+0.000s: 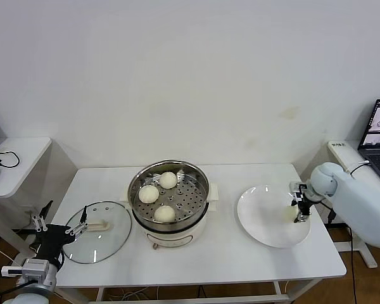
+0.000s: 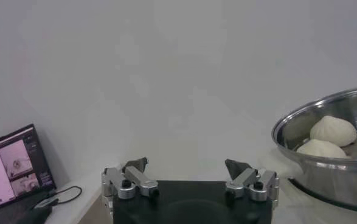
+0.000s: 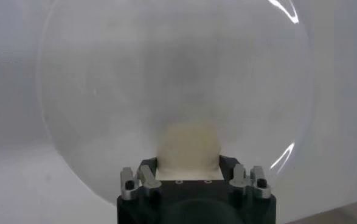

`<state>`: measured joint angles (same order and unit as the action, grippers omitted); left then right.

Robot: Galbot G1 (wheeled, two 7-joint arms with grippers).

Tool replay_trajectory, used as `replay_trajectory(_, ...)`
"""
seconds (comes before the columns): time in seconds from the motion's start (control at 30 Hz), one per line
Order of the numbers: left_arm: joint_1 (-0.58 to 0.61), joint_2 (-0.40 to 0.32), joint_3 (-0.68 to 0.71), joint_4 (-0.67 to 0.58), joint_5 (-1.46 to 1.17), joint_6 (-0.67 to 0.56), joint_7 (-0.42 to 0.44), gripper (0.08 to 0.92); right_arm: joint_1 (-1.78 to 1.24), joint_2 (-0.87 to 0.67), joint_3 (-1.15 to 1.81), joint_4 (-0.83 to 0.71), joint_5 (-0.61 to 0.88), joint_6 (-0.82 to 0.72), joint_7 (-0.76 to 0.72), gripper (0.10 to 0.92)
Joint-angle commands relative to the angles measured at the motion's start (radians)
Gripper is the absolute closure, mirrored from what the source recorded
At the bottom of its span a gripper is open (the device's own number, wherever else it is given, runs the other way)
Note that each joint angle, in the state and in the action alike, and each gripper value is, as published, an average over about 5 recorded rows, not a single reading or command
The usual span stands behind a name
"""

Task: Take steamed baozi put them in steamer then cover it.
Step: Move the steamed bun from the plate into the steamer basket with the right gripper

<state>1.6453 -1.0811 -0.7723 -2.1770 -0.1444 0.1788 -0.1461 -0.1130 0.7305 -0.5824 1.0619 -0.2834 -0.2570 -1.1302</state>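
While down over the white plate [image 1: 269, 223] on the surface [image 1: 215, 259], right claw [image 1: 298, 211] straddling the last steamed baozi [image 3: 188, 145], fingers [image 3: 143, 175] seemingly touching both sides, though contact unclear. Three more buns [image 1: 161, 196] lying on the perforated tray of the steamer [image 1: 169, 200], mid-surface. Glass lid [image 1: 96, 240] flat beside it. Left claw [image 1: 58, 230] spread wide near the lid, holding nothing.
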Motion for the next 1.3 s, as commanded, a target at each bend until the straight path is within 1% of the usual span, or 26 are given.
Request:
replay_trajectory(0.03,-0.003,0.001,0.001,-0.003,-0.001,0.000,0.000,0.177,0.172,-0.064,-0.137,0.106,0.101,-0.024,-0.013,0.389)
replay_trajectory(0.17,-0.006,0.003,0.002,-0.006,-0.002,0.000,0.001,0.177,0.317,-0.086,-0.244,0.172,0.171,-0.045,-0.016,0.389)
replay_trajectory(0.3,-0.010,0.006,0.002,-0.009,-0.004,0.001,0.001,0.177,0.477,-0.074,-0.370,0.235,0.256,-0.069,-0.014,0.389)
replay_trajectory(0.47,-0.015,0.010,0.002,-0.010,-0.005,0.001,0.001,0.177,0.654,-0.008,-0.493,0.292,0.382,-0.114,0.003,0.389)
replay_trajectory(0.67,-0.020,0.010,0.000,-0.004,-0.008,-0.001,0.001,0.177,0.782,0.108,-0.587,0.351,0.533,-0.206,0.050,0.382)
replay_trajectory(1.03,-0.020,0.008,-0.011,0.004,-0.012,-0.004,0.000,0.177,0.780,0.345,-0.605,0.354,0.722,-0.348,0.172,0.372)
replay_trajectory(1.3,-0.026,0.001,-0.014,-0.007,-0.014,-0.002,0.001,0.177,0.697,0.477,-0.621,0.302,0.772,-0.388,0.220,0.372)
